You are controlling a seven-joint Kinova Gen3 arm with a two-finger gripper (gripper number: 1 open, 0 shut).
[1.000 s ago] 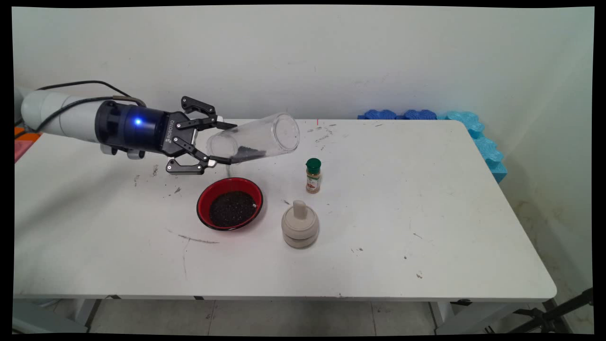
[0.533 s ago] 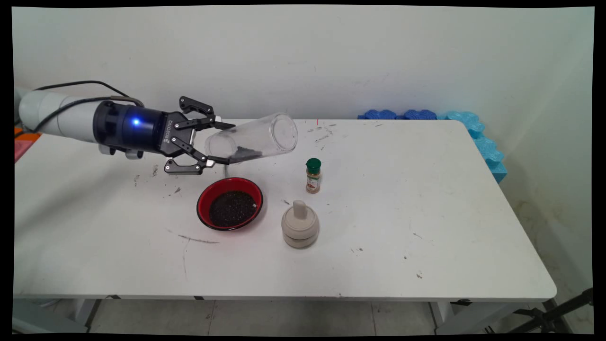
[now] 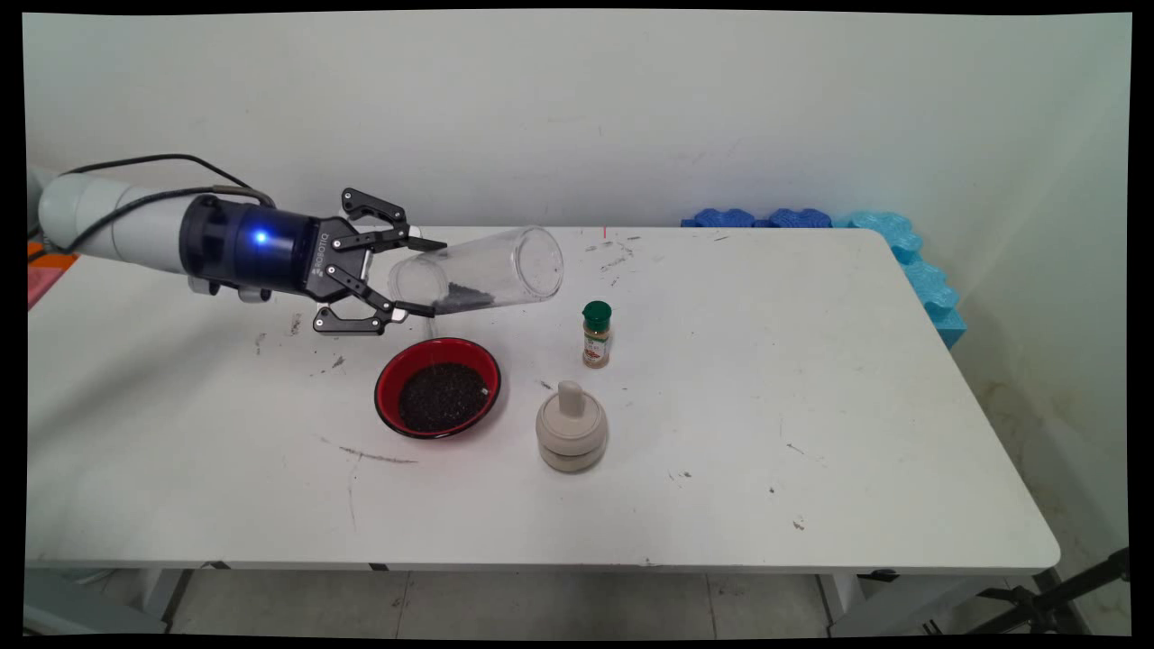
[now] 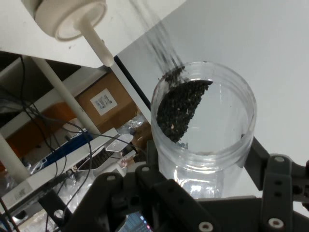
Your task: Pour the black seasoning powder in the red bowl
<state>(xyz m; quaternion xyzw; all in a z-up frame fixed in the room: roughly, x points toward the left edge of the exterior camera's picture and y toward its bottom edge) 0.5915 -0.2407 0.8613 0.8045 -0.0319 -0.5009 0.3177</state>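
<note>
My gripper (image 3: 424, 275) is shut on the mouth end of a clear plastic cup (image 3: 482, 270), held on its side above the table with its mouth pointing left. Some dark grains (image 3: 462, 295) lie along the cup's lower wall. In the hand view the cup (image 4: 205, 121) fills the middle, with the dark grains (image 4: 178, 108) piled against its left side, my gripper (image 4: 203, 181) clamped round it near its mouth. Just below the cup stands a red bowl (image 3: 437, 388) filled with the same dark grains.
A small spice jar with a green cap (image 3: 596, 334) stands right of the bowl. A beige lidded pot with a knob (image 3: 571, 427) sits in front of it, also seen in the hand view (image 4: 67, 17). Blue foam pieces (image 3: 865, 236) line the table's far right edge.
The cup's base has dropped slightly, so the cup lies closer to level. The gripper has shifted a little to the left. The grains have kept running out of the cup.
</note>
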